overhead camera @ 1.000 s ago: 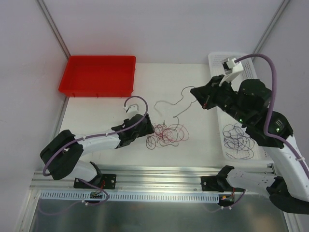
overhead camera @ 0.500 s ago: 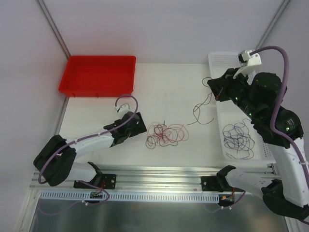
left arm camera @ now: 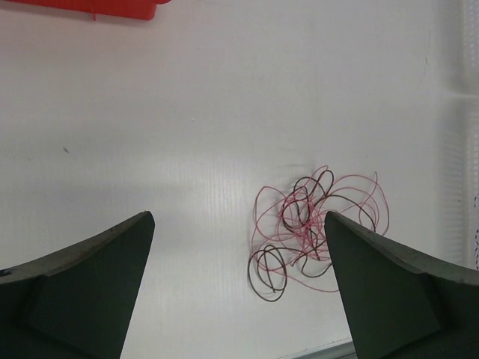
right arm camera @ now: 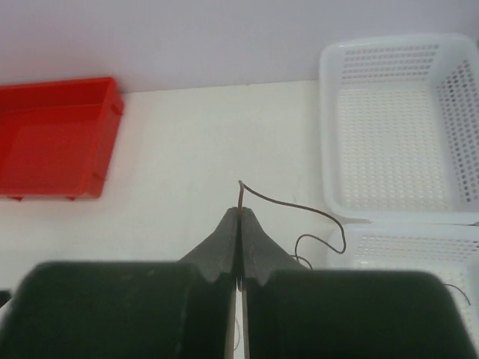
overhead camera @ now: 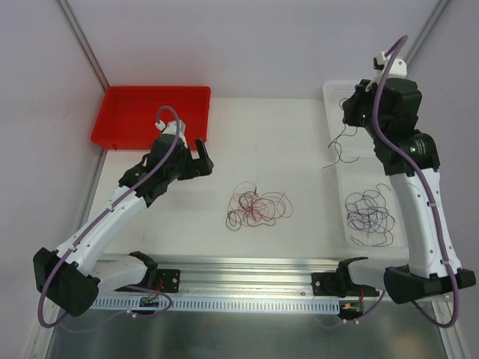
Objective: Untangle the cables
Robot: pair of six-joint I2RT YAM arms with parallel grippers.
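A small tangle of pink and black cables (overhead camera: 257, 206) (left arm camera: 314, 224) lies on the white table, near its front middle. My left gripper (overhead camera: 202, 157) (left arm camera: 238, 217) hangs open above the table, left of and behind the tangle, with nothing between its fingers. High at the back right, my right gripper (overhead camera: 352, 120) (right arm camera: 240, 213) is shut on one thin black cable (overhead camera: 338, 149) (right arm camera: 299, 207). That cable dangles free beside the white baskets' left rims. A bunch of purple and black cables (overhead camera: 368, 213) lies in the near basket.
The red tray (overhead camera: 150, 116) (right arm camera: 52, 138) (left arm camera: 90, 7) stands at the back left, just behind my left gripper. Two white perforated baskets stand one behind the other along the right side. An aluminium rail (overhead camera: 247, 265) borders the front edge.
My right gripper pulled the black cable away from the tangle, up and right to the baskets. My left arm lifted back from the tangle toward the red tray, its jaws opening wider.
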